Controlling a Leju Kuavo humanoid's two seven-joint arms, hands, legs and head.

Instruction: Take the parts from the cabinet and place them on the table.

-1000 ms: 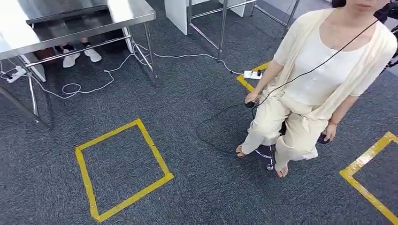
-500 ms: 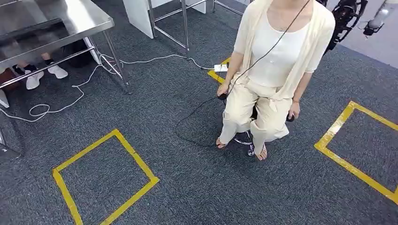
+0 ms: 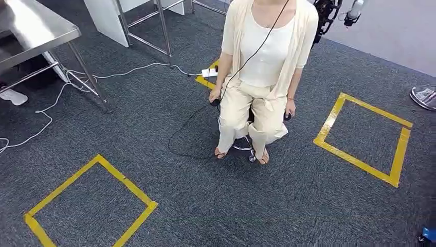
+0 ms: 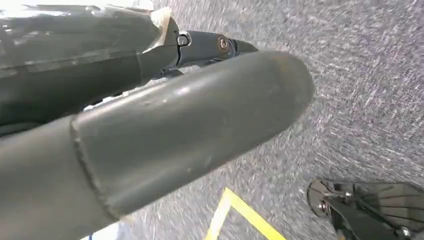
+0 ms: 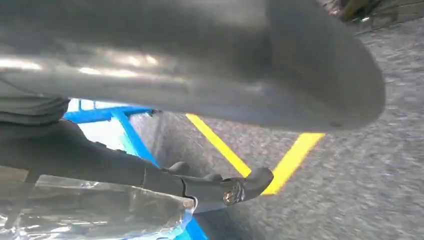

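While a person [image 3: 259, 67] in cream clothes sits on a stool [image 3: 246, 145] at the middle of the grey carpet [image 3: 205, 195], a steel worktop [image 3: 36, 28] stands far left. Yellow tape squares lie near left [image 3: 87, 206] and right [image 3: 365, 136]. Left hand [image 4: 165, 130] and right hand [image 5: 200, 65] hang over the carpet; I cannot tell whether either holds anything, or where the parts are.

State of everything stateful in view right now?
Person: seated on stool, dark object in each hand.
Power strip: on carpet, white cable attached.
Left hand: over carpet, grip unclear.
Right hand: crinkled clear plastic beside a finger, grip unclear.
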